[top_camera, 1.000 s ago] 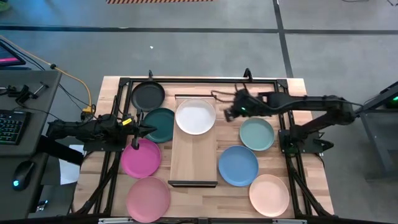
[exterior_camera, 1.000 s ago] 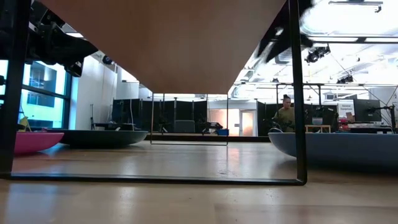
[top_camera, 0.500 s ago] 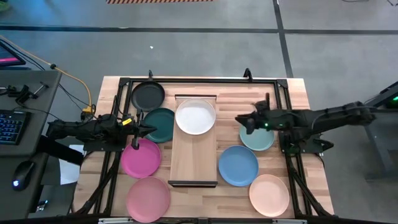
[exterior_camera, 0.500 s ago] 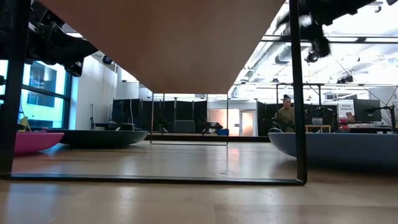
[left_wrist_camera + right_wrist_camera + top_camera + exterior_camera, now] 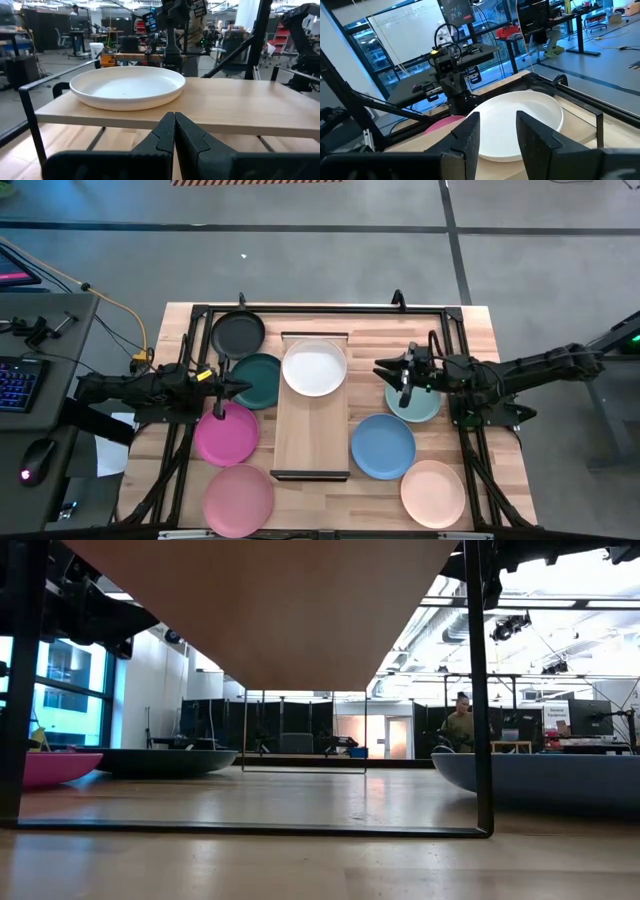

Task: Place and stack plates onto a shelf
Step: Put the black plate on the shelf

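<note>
One plate up so far: the white plate (image 5: 315, 368) sits alone on the far half of the shelf (image 5: 311, 450), and the near half of that light-wood board is bare. Seven plates lie on the tabletop (image 5: 477, 324). On the left there are four, the black plate (image 5: 238, 334) at the far corner, then the dark teal plate (image 5: 260, 379), the magenta plate (image 5: 228, 435) and the pink plate (image 5: 238, 500) nearest. On the right there are three, the mint plate (image 5: 418, 402), the blue plate (image 5: 383, 447) and the peach plate (image 5: 433, 493). The right gripper (image 5: 402, 372) hangs over the mint plate's far left edge, fingers parted and empty. The left gripper (image 5: 235, 389) waits between teal and magenta, fingers pressed together on nothing.
</note>
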Robot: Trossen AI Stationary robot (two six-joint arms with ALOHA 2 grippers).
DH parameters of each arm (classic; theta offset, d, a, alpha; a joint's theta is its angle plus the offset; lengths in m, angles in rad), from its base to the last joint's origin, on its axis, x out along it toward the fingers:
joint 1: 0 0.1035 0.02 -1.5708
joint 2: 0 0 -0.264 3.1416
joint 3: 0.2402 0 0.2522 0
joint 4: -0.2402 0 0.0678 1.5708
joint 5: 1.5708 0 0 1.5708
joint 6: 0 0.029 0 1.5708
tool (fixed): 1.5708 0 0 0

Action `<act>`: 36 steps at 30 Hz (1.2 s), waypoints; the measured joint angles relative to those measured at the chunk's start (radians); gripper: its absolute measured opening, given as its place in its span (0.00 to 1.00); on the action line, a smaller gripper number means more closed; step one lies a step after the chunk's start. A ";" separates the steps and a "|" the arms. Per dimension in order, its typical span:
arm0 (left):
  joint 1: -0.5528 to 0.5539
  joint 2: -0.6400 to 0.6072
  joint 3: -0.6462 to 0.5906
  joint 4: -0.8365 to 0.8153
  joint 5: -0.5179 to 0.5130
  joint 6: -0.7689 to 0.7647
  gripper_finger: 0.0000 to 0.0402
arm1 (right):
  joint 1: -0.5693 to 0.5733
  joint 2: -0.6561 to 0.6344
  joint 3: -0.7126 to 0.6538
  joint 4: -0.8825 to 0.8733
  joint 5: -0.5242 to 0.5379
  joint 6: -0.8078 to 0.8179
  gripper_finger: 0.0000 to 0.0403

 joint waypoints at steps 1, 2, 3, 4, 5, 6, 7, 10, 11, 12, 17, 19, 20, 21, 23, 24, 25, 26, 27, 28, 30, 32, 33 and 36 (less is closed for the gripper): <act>0.000 0.000 0.000 0.000 0.000 -0.008 0.00 | 0.000 0.000 0.000 0.000 0.000 0.002 0.27; 0.000 0.000 0.000 0.002 0.000 -0.034 0.00 | 0.000 0.000 0.000 0.000 0.000 0.005 0.27; 0.000 0.000 0.000 0.007 -0.001 -0.087 0.00 | 0.000 0.000 0.000 0.000 0.000 0.006 0.27; 0.000 0.001 0.000 0.019 -0.015 -0.157 0.00 | 0.000 0.000 0.000 0.000 -0.001 0.006 0.27; -0.001 0.003 0.000 0.042 -0.039 -0.238 0.00 | 0.000 0.000 0.000 0.000 -0.001 0.006 0.27; 0.000 0.004 0.000 0.075 -0.069 -0.327 0.00 | 0.000 0.000 0.000 0.000 -0.001 0.008 0.27; 0.000 0.004 0.000 0.119 -0.107 -0.410 0.00 | 0.000 0.000 0.000 0.000 -0.001 0.015 0.27; 0.000 0.011 0.000 0.331 -0.213 -0.555 0.00 | 0.000 0.000 0.000 0.000 -0.003 0.041 0.27; 0.000 0.023 0.006 0.388 -0.229 -0.552 0.00 | 0.000 0.000 0.000 0.001 -0.003 0.050 0.27; 0.000 0.035 0.020 0.405 -0.233 -0.538 0.00 | -0.001 0.000 0.000 0.001 -0.003 0.051 0.27; 0.000 0.170 0.195 0.149 -0.259 -0.570 0.06 | -0.001 0.000 0.000 0.001 0.029 0.051 0.27; 0.005 0.257 0.293 0.020 -0.267 -0.574 0.11 | -0.001 0.000 0.000 0.001 0.031 0.051 0.27; 0.011 0.304 0.349 -0.041 -0.268 -0.571 0.13 | -0.001 0.000 0.000 0.001 0.031 0.051 0.27; 0.021 0.349 0.405 -0.115 -0.269 -0.560 0.16 | -0.001 0.000 0.000 0.001 0.031 0.051 0.27; 0.049 0.439 0.515 -0.278 -0.283 -0.519 0.22 | -0.001 0.000 0.000 0.001 0.031 0.051 0.27; 0.067 0.484 0.567 -0.352 -0.303 -0.507 0.25 | -0.001 0.000 0.000 0.001 0.031 0.051 0.27; 0.086 0.530 0.620 -0.417 -0.336 -0.505 0.28 | -0.001 0.000 0.000 0.001 0.031 0.051 0.27; 0.108 0.568 0.670 -0.482 -0.376 -0.517 0.30 | -0.001 0.000 0.000 0.001 0.031 0.052 0.27; 0.131 0.604 0.716 -0.549 -0.423 -0.530 0.32 | -0.001 0.000 0.000 0.001 0.031 0.051 0.27; 0.156 0.641 0.759 -0.613 -0.478 -0.546 0.34 | -0.001 0.000 0.000 0.001 0.032 0.051 0.27; 0.214 0.710 0.831 -0.717 -0.564 -0.578 0.37 | -0.001 0.000 0.000 0.000 0.032 0.052 0.27; 0.291 0.768 0.878 -0.798 -0.591 -0.612 0.38 | -0.001 0.000 0.000 0.000 0.032 0.052 0.27; 0.334 0.793 0.891 -0.818 -0.579 -0.635 0.38 | -0.001 0.000 0.000 0.000 0.032 0.052 0.27; 0.458 0.850 0.895 -0.844 -0.474 -0.721 0.38 | -0.001 0.000 0.000 -0.005 0.032 0.052 0.27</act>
